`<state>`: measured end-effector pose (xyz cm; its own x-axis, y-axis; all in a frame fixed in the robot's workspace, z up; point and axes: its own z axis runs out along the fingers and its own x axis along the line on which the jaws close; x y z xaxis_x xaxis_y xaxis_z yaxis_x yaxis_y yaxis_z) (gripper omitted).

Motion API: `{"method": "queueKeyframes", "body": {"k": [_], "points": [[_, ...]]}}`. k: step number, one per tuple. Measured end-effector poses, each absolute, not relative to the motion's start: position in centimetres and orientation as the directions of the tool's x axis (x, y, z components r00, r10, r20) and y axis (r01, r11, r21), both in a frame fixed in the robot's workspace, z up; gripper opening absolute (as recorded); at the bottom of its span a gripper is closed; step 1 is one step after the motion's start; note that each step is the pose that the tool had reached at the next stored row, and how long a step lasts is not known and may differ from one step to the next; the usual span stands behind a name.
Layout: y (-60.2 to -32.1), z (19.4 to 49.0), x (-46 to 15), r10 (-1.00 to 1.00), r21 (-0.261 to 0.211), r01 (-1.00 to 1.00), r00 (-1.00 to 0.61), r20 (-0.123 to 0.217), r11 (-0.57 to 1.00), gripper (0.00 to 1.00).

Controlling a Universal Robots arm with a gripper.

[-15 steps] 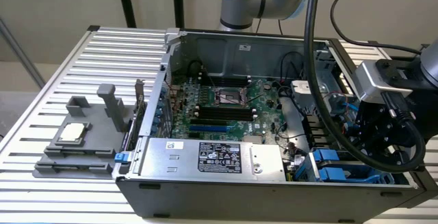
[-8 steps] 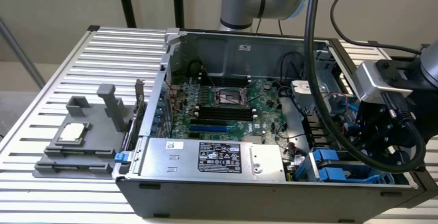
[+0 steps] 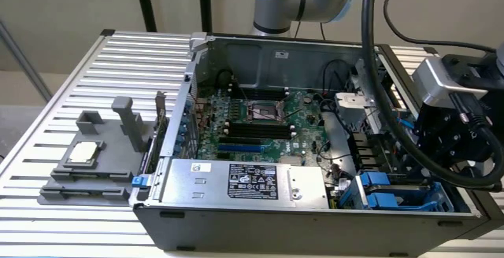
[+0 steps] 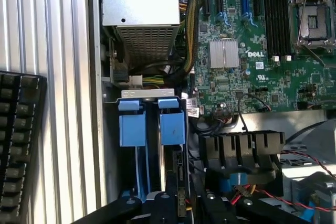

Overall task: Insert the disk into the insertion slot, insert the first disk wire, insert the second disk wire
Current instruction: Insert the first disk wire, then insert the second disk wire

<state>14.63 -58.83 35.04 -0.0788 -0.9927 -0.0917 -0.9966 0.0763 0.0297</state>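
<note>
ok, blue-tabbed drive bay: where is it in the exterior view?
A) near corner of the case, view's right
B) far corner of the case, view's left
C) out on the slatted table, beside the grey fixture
A: the insertion slot with its blue tabs sits inside the case at the near corner, on the exterior view's right of the silver box with the black label.

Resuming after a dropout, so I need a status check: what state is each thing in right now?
Computer case: lying flat, side open.
Insertion slot: two blue tabs side by side; contents unclear.
Gripper: poised over the insertion slot.
CPU socket: bare, no cooler.
Chip: resting on the grey fixture, outside the case.
</note>
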Motion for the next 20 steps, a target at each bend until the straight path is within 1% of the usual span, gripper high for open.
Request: {"method": "queueKeyframes", "body": {"k": [4, 20], "points": [[-58.86, 35.13, 13.73, -0.993, 0.030, -0.997, -0.079, -0.092, 0.076, 0.25], [-58.86, 35.19, 13.75, -0.993, 0.030, -0.997, -0.079, -0.092, 0.076, 0.25]]}}
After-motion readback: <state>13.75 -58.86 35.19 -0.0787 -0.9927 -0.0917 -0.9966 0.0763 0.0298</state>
